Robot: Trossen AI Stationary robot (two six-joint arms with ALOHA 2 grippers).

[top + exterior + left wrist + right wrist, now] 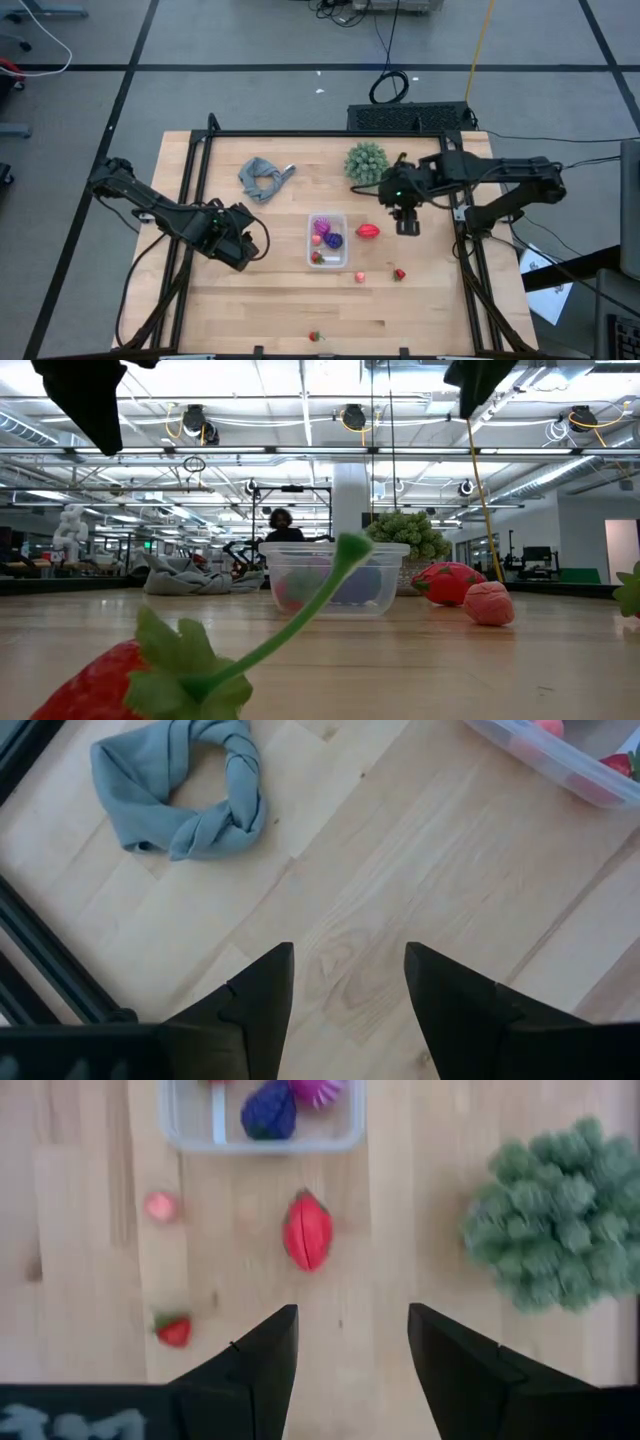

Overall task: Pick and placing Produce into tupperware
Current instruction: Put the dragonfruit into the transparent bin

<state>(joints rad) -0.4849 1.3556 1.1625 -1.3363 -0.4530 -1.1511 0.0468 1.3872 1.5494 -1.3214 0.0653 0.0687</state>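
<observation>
hovering above the red produce [307, 1231], the right tool [352, 1370] gapes partly, empty.

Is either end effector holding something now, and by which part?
No. The left end effector and the right end effector are both open and empty above the table.

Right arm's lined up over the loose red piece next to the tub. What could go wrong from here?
1. The red piece lies close to the tupperware; the open right gripper may nudge the container while closing in.
2. The green plant sits beside the right arm's path and might get brushed.
3. One strawberry lies near the table's front edge; a bump could send it off.
</observation>
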